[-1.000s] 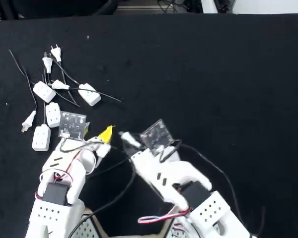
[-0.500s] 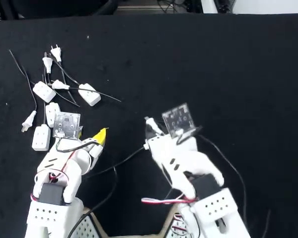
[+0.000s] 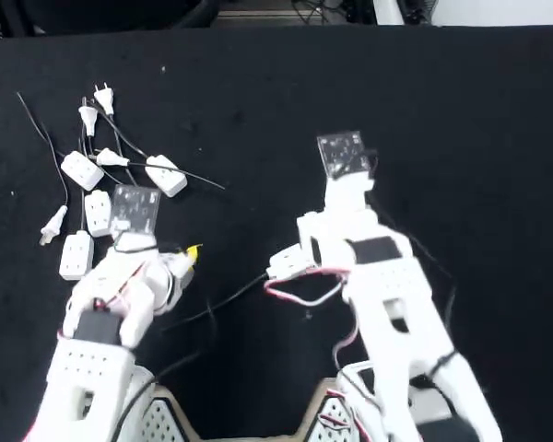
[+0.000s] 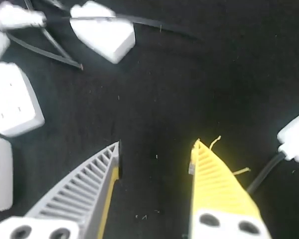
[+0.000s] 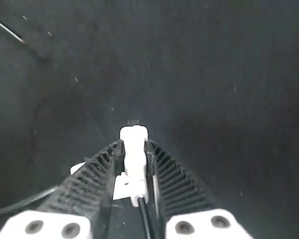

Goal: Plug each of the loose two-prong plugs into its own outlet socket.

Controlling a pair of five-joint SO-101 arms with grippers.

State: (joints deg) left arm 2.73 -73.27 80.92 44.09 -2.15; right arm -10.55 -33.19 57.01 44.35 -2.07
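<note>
Sitting inside right claw (image 5: pixel 134 144), 1 white plug (image 5: pixel 134 160)

High camera: hanging fixed above black cloth-covered table (image 3: pixel 461 101), looking steeply down from far off, taking in both white arms (image 3: pixel 387 285) rising from near edge.

Left wrist camera: riding behind left claw (image 4: pixel 156 144), looking forward along grey ribbed finger (image 4: pixel 89 184) and yellow ribbed finger (image 4: pixel 217 184), sitting close over cloth. White wedge-shaped outlet block (image 4: pixel 103 36) lying beyond claw tips; same block (image 3: pixel 166 175) showing in high view.

Right wrist camera: riding behind right claw (image 5: pixel 134 145), looking along black ribbed fingers (image 5: pixel 89 189) pinching small white two-prong plug (image 5: pixel 134 134), facing cloth ahead of claw, sharing that cloth with high view.
</note>
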